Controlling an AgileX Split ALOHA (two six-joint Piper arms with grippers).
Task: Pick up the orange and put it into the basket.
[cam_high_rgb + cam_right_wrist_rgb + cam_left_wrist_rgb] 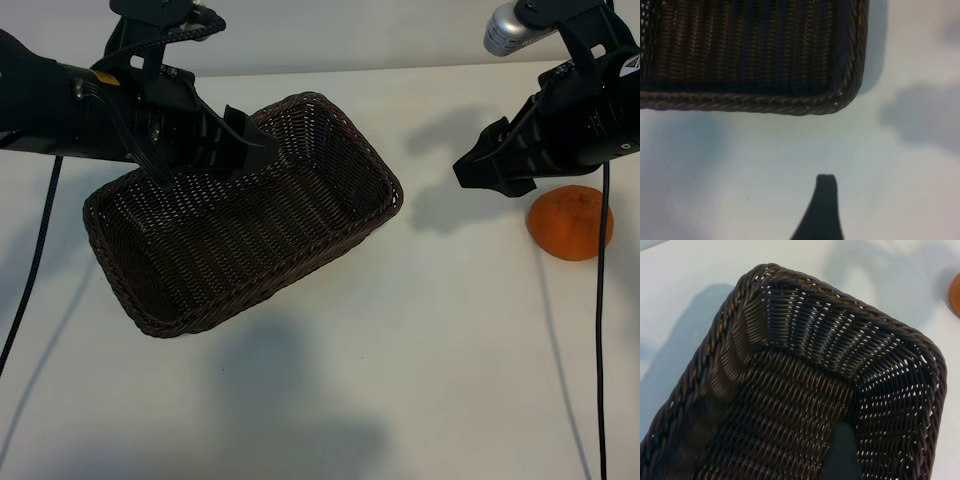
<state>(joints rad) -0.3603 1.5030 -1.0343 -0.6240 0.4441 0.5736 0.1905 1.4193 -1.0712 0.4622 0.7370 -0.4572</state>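
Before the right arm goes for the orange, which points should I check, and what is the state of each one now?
1. Orange free on the table, nothing touching it: ok.
2. Right claw open: ok.
3. Right claw over the orange: not ok; it hangs beside it, toward the basket.
4. Basket empty inside: ok.
5. Left claw clear of the basket: not ok; it is over the rim.
6. Left claw holding the basket: cannot tell.

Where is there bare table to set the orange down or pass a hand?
Bare table runs along the near edge, in front of the basket and the orange. The strip between them lies under the right end effector. The left end effector crowds the basket's far rim.
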